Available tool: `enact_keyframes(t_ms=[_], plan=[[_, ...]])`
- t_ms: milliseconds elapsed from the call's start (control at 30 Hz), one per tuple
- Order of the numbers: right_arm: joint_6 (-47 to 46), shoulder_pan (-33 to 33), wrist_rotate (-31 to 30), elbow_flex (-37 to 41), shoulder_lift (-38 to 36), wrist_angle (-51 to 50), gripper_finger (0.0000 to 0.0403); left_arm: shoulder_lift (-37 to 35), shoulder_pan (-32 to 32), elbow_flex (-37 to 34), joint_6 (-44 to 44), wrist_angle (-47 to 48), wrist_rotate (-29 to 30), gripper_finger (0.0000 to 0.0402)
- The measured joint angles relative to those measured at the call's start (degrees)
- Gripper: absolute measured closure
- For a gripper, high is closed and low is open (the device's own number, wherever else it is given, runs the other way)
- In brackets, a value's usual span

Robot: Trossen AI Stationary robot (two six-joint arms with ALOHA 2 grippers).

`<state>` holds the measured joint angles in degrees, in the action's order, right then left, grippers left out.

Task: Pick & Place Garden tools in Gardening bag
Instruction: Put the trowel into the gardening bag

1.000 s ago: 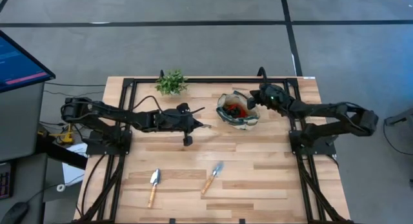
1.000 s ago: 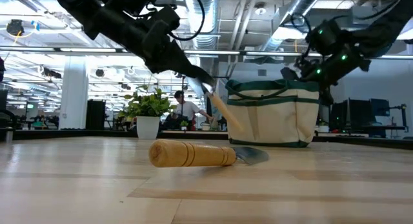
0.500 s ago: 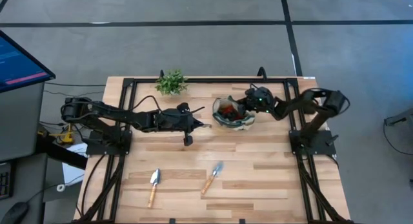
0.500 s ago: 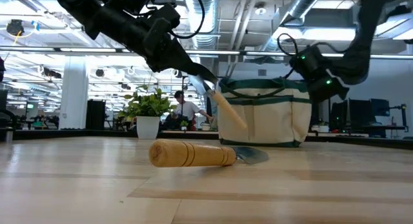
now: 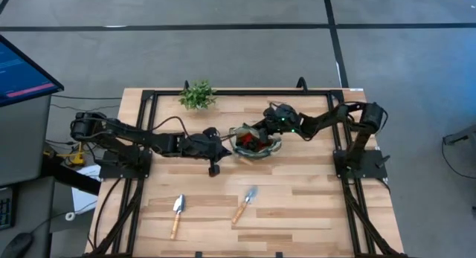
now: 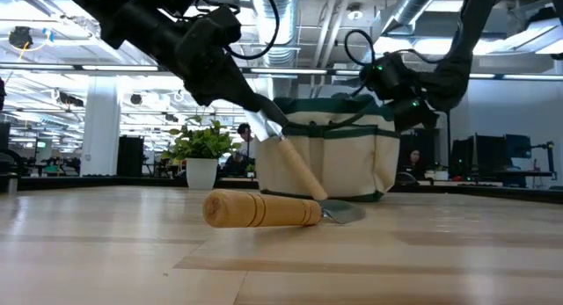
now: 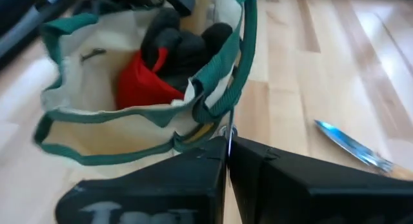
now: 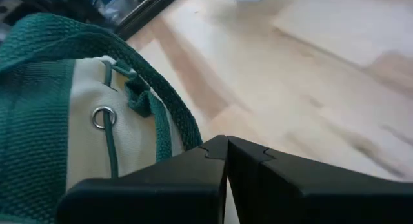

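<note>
- The left arm reached from the left side toward the middle of the table, stretched out long and low.
- The left gripper [image 5: 223, 148] was at the end of it, with its fingers [image 7: 193, 166] pressed together.
- The right arm bent at its elbow and reached in from the right side.
- The right gripper [image 5: 269, 123] sat close to the left one, and its fingers [image 8: 193, 166] were pressed together too.

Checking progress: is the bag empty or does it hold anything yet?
Not empty. The bag holds red-and-black gloves; two trowels lie outside.
</note>
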<state>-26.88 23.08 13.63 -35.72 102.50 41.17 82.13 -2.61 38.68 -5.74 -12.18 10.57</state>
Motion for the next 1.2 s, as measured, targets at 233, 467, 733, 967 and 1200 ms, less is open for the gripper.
enact_keyframes(t_ms=[233, 467, 733, 967, 1200], plan=[[1.93, -3.23, -3.22, -1.97, -0.02, -2.50, 0.0403, -0.48, -3.49, 0.00, -0.33, 0.25, 2.03, 0.0400], [2.82, 2.67, -3.74, -1.95, -0.62, -2.88, 0.0403, -3.28, -3.50, -0.01, -0.35, 1.14, 2.49, 0.0400], [4.12, 4.31, 1.41, -1.95, -10.92, -5.03, 0.0403, -6.93, -3.50, -0.03, -0.35, 3.81, 3.11, 0.0400], [7.89, 1.78, 0.81, -1.95, -26.44, -16.43, 0.0403, -9.21, -3.50, 0.00, -0.23, 5.03, 3.10, 0.0400], [11.26, -5.77, -8.01, -1.95, -40.34, -29.37, 0.0403, -10.68, -3.50, -0.02, -0.13, 6.56, 3.12, 0.0400]])
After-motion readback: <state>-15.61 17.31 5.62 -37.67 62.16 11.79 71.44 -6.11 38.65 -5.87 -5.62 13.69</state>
